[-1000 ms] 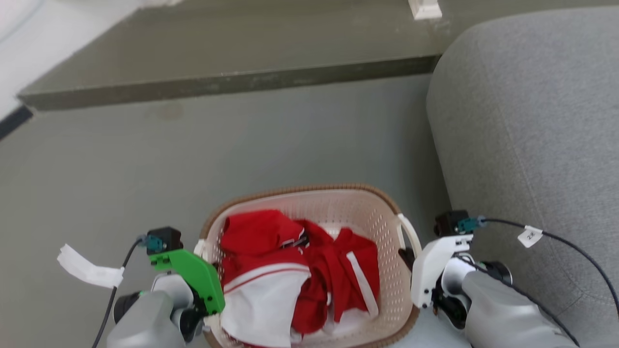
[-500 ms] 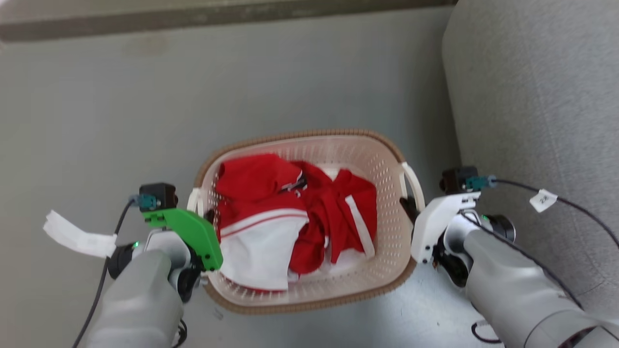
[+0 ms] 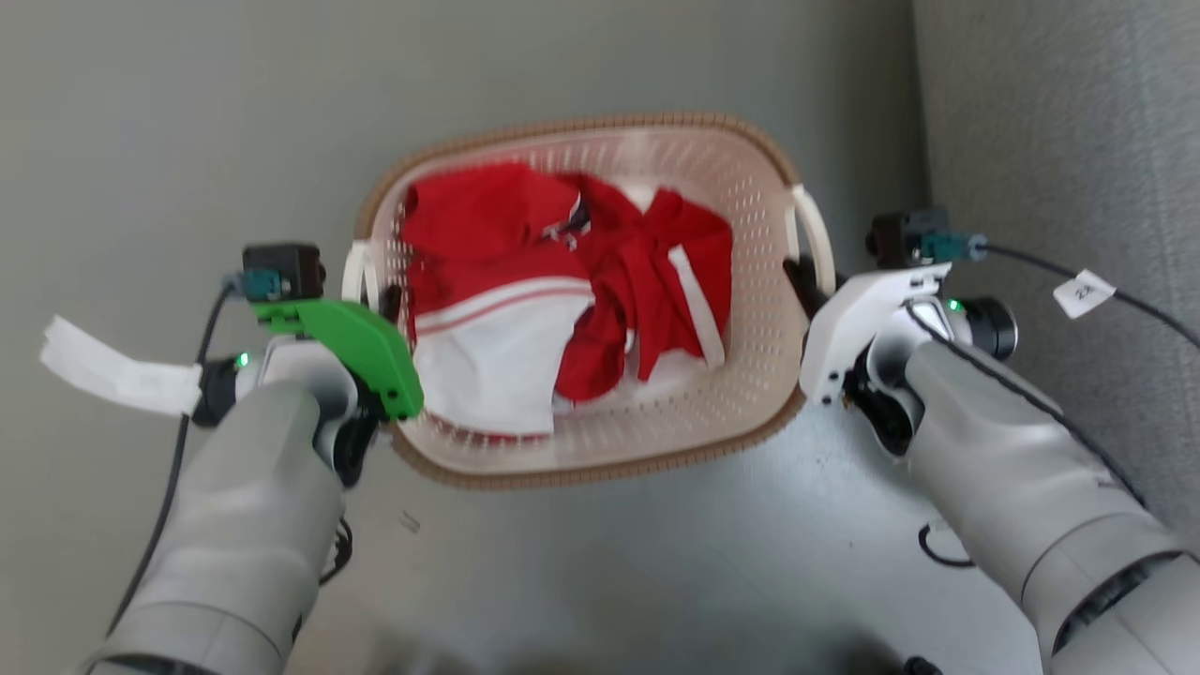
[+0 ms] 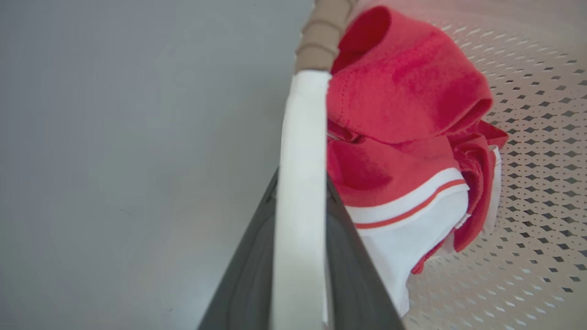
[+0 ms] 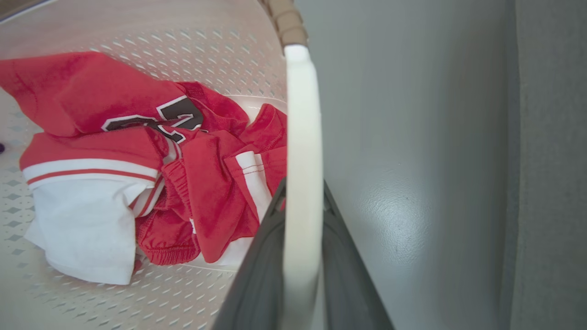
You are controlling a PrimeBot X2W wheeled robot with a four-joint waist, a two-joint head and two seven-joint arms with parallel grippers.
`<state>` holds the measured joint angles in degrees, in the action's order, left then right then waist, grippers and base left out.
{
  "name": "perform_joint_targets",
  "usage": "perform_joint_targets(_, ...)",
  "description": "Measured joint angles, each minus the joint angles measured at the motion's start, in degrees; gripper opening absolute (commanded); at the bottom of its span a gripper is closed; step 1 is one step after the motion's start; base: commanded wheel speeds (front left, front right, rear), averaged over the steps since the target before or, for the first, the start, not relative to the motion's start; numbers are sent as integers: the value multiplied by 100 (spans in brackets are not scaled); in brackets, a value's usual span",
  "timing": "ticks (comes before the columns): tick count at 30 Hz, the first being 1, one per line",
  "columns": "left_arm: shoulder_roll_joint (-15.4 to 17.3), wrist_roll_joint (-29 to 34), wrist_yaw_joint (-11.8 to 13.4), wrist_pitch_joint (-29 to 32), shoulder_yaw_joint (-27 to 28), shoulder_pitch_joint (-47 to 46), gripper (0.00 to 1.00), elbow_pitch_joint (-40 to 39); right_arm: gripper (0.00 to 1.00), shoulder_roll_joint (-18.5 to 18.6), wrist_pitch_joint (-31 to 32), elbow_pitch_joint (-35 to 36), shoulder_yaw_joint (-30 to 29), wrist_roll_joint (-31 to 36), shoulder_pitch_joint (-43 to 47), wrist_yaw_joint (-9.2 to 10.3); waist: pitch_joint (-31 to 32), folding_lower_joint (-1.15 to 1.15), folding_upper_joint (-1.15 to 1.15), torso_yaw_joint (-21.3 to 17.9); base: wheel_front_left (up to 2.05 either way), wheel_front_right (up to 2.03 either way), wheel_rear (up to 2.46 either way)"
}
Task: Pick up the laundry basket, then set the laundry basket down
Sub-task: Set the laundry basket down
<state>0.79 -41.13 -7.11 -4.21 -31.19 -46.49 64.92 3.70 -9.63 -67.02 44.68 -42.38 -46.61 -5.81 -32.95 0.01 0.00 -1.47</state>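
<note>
Beside fabric sofa [image 3: 1059, 141], perforated oval basket [image 3: 761, 309]

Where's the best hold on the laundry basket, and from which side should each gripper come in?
Its white loop handles at the short ends: left gripper on the left handle, right gripper on the right handle, each from outside, fingers straddling the thin band. The laundry basket is wide and holds clothes, so one hold alone would likely tip it.
</note>
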Motion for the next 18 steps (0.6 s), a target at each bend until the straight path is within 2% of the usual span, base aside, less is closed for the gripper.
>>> perform_joint_targets(6,16,48,11,-92,-7,-332,0,-32,0,21,-86,7,-11,9,-323,86,-494,0,0,-10,0,0,0)
perform_joint_targets(18,62,74,58,-299,13,-912,0,-13,0,51,-209,5,-51,29,-817,87,-1463,1,0,-26,0,0,0)
